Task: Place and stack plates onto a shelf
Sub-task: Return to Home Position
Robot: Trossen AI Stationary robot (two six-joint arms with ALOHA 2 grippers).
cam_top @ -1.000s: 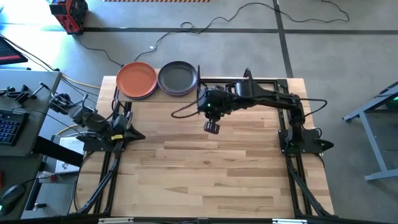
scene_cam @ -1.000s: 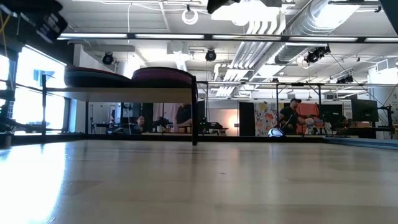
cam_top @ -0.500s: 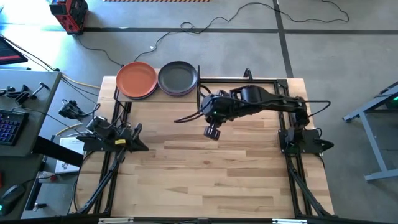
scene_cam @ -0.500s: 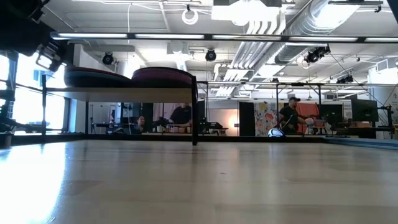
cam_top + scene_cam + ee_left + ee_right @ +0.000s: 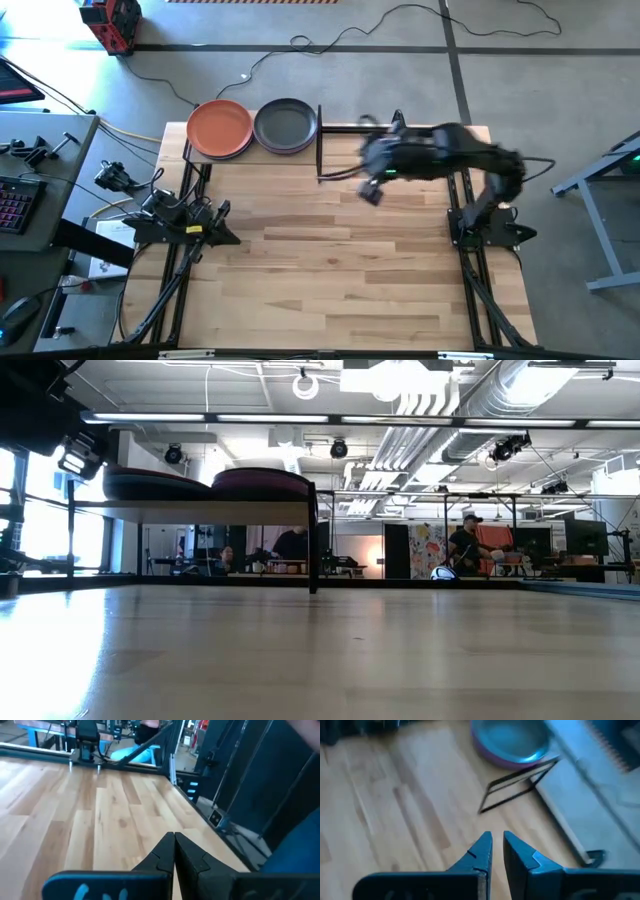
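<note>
Right tool (image 5: pixel 493 840): fingers only slightly apart, thin gap, holding nothing, touching nothing. It hangs over the far half of the plank-striped wooden surface (image 5: pixel 330 270), near the shelf's black end posts.

Left tool (image 5: pixel 174 844): fingers pressed together, empty, parked low at the left edge of the surface.

Small light-wood shelf on thin black metal posts (image 5: pixel 200 510) sits at the far left corner with two plate stacks side by side. An orange round matte plate (image 5: pixel 220 126) tops the left stack, a dark grey round matte plate (image 5: pixel 286 124) the right one (purple rim shows under it).

The room is an open workshop with ceiling ducts and strip lights. A seated person (image 5: pixel 466 544) is far behind.
</note>
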